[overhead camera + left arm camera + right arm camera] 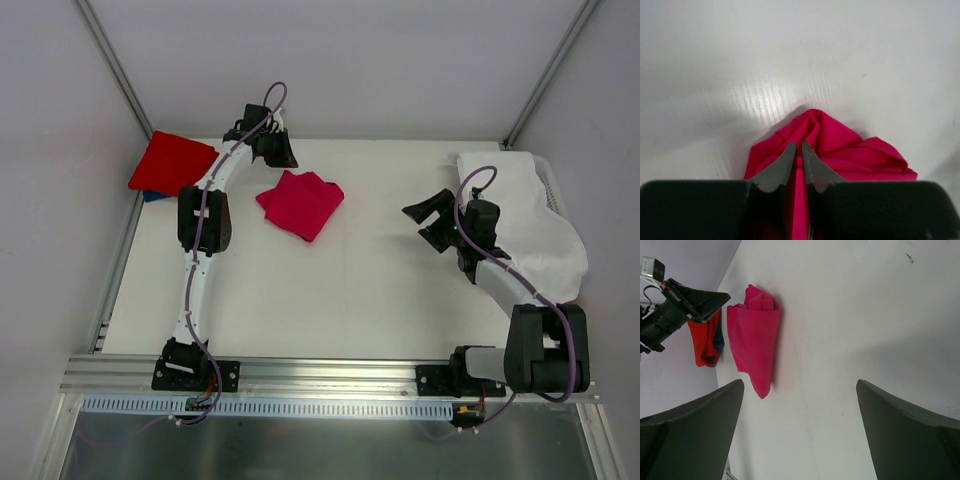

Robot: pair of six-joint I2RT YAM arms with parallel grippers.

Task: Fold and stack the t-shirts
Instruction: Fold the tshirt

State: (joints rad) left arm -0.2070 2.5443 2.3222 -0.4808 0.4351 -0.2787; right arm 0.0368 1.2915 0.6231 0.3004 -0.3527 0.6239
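Observation:
A folded crimson-pink t-shirt (300, 203) lies on the white table, left of centre. It also shows in the left wrist view (840, 145) and the right wrist view (754, 335). My left gripper (278, 150) hovers just behind it, its jaws almost together with only a thin slit between them (799, 146), and the cloth shows through the slit. A brighter red t-shirt (172, 162) lies folded at the far left edge, with a bit of the blue one (150, 196) under it. My right gripper (425, 215) is open and empty (800, 390) over bare table to the right.
A crumpled white cloth (530, 215) lies along the right edge, beside the right arm. The table's left edge and a metal rail run next to the red and blue stack (707, 342). Grey walls close in behind.

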